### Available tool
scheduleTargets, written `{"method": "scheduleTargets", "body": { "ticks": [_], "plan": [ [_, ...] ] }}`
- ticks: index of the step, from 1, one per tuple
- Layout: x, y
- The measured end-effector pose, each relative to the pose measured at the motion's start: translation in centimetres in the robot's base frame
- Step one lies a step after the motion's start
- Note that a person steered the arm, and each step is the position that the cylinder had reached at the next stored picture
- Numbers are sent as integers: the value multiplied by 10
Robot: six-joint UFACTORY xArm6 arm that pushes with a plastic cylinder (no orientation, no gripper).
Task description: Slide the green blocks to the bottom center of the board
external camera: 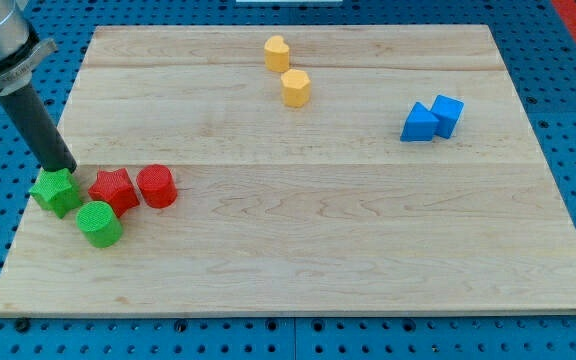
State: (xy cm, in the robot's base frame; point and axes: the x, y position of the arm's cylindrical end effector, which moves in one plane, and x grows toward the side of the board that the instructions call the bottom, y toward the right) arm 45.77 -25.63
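A green star block [56, 192] lies near the board's left edge. A green cylinder [99, 223] sits just below and right of it, touching or nearly touching. My tip [67, 169] rests at the star's upper right edge, against it. A red star block [114, 189] lies right of the green star, with a red cylinder [156, 186] beside it.
Two yellow blocks [277, 53] [295, 88] sit near the view's top centre. Two blue blocks [420, 123] [448, 114] touch each other at the upper right. The wooden board [318, 250] lies on a blue perforated table.
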Motion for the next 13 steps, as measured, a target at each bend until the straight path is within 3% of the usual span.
{"method": "scheduleTargets", "body": {
  "ticks": [3, 4, 5, 6, 7, 8, 9, 11, 12, 13],
  "plan": [
    [22, -44],
    [50, -22],
    [52, 30],
    [40, 9],
    [33, 31],
    [53, 90],
    [86, 102],
    [134, 68],
    [147, 135],
    [132, 192]
  ]
}}
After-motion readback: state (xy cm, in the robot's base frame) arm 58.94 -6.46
